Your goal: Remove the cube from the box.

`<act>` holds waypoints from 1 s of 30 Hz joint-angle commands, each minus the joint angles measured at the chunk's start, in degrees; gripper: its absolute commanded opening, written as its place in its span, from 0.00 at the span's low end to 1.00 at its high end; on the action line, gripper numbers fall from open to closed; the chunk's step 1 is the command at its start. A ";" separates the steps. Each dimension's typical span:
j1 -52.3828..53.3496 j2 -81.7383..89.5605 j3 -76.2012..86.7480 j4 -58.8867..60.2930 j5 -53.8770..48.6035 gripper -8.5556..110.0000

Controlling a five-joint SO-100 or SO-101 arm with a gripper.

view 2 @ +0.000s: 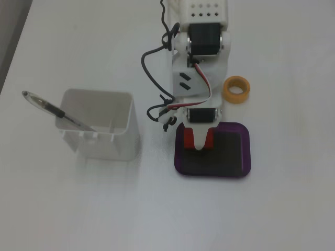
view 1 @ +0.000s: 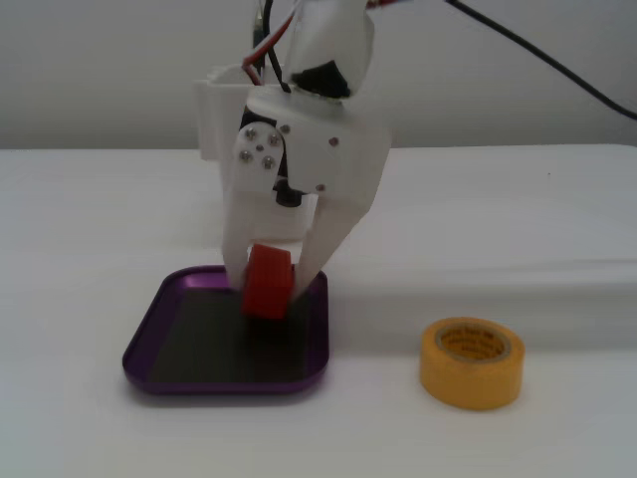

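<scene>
White two-finger claw (view 1: 271,289) is closed down on the small red matte cube (view 1: 268,282), one finger on each side face; the cube sits tilted between them, so the pinch is a bit skewed. Cube is over the back part of the shallow purple metallic box (view 1: 149,344) with the dark floor; in the side-on fixed view it looks just off the floor or barely touching, can't tell which. From the top-down fixed view the claw (view 2: 199,148) covers most of the cube (view 2: 209,137), near the box's (view 2: 244,157) left rim. Step in hand, as I read it: grasp made, lift starting. Next move calls for a straight rise to clear the low rim, then a carry sideways to bare white desk (view 1: 557,219), avoiding the yellow tape roll (view 1: 471,362) and tall white plastic container (view 2: 102,125). Risk: the tilted cube twisting out.
</scene>
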 commanded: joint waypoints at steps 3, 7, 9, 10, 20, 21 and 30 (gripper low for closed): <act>-0.53 13.80 -5.27 9.58 0.26 0.07; -0.53 23.47 -4.83 16.79 0.26 0.07; -0.26 28.21 -3.60 20.04 0.26 0.07; 0.00 30.50 -1.85 21.18 0.18 0.07; 0.44 49.66 38.85 7.47 -0.70 0.07; 0.44 50.89 42.71 4.48 -0.97 0.07; 5.27 52.21 63.19 -19.60 -4.22 0.07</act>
